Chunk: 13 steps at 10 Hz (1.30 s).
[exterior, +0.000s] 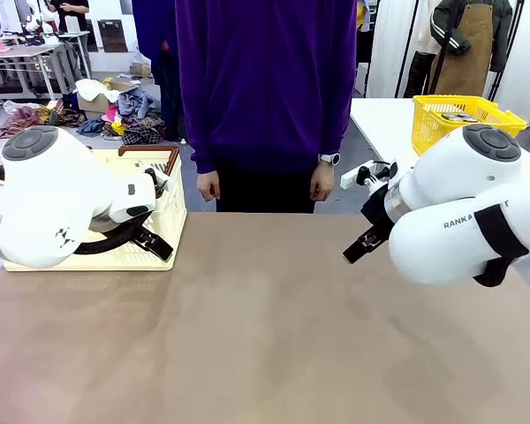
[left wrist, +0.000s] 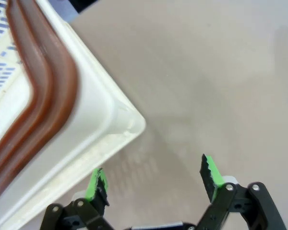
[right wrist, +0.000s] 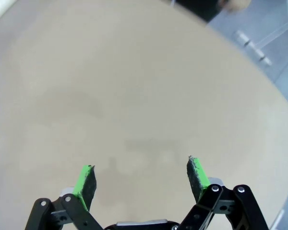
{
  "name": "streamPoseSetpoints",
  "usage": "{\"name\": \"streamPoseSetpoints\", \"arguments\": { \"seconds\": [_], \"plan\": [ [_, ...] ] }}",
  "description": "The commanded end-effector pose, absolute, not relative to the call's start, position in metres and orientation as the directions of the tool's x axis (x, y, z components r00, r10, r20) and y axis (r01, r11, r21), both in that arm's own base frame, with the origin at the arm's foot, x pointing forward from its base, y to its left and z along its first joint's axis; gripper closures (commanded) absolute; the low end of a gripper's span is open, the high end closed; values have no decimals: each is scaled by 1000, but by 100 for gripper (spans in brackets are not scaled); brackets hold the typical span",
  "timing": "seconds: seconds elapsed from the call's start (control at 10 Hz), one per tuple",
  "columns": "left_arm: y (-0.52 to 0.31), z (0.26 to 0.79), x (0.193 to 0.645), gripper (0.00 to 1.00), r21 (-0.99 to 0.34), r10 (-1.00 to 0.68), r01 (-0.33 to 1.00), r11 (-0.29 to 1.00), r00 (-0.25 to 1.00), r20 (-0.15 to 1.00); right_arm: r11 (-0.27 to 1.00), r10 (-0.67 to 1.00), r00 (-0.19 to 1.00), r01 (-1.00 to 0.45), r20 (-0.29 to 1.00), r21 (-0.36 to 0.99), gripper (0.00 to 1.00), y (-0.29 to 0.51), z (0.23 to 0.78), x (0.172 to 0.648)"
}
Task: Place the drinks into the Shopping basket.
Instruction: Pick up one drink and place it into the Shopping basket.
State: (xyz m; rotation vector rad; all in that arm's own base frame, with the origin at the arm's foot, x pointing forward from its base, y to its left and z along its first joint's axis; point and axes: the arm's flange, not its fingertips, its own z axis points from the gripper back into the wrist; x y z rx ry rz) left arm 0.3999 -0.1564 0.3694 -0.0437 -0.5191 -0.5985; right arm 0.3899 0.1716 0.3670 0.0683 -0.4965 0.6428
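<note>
The table (exterior: 265, 336) lay wide and tan in front of me, running across to the person (exterior: 265, 88) standing at its far edge. My left arm (exterior: 53, 199) bulked at the near left and my right arm (exterior: 459, 212) at the near right, well apart.

The basket (exterior: 172, 208) sat on the table at my left, partly behind the left arm. My left wrist view looked down on its cream corner (left wrist: 101, 120) and the brown handle (left wrist: 43, 96) folded along the rim. A yellow basket (exterior: 464, 119) stood on another table at the far right and was not my target.

My left gripper (left wrist: 153, 172) hung just beside the basket's corner with its fingers spread wide and nothing between them. My right gripper (right wrist: 140, 167) was spread just as wide over bare table, also holding nothing. The person's hands (exterior: 208, 185) hung at their sides, apparently empty.

Where the cans were I could not tell, so I judged the step to be waiting for one. To do it well I should keep the fingers wide, close across a can's body below its top, carry it upright over the rim clear of the handle, and let go only once low inside.
</note>
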Motion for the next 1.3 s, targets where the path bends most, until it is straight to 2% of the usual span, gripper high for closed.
{"name": "streamPoseSetpoints", "arguments": {
  "seconds": [0.0,0.1,0.2,0.3,0.4,0.6,0.7,0.8,0.9,1.2],
  "plan": [
    [-157,400,387,0,-192,-380,503,843,809,449,814,482,838,-536,257,222,0,152,393,379],
    [-156,423,377,0,-434,-228,377,818,905,358,866,297,939,-341,173,366,0,141,411,376],
    [-147,443,361,0,-602,-249,419,680,904,348,762,260,953,-302,156,573,0,122,437,364],
    [-130,466,341,0,-731,-265,429,531,903,337,513,369,913,-356,174,781,0,92,462,346],
    [-103,488,324,0,-820,-251,404,406,912,325,391,373,914,-312,161,866,0,59,479,336],
    [-12,533,288,0,-891,44,320,321,935,352,246,141,969,-235,205,940,0,-37,505,309],
    [50,548,274,0,-925,237,261,277,914,329,173,6,975,-220,223,960,0,-94,507,291],
    [101,551,258,0,-938,348,249,242,880,323,121,-104,970,-205,218,971,0,-138,501,278],
    [157,542,239,0,-953,475,245,176,827,301,82,-221,952,-196,210,977,0,-177,490,265],
    [231,480,211,0,-984,635,151,94,752,176,4,-442,890,-121,110,993,0,-242,466,246]
  ]
}}
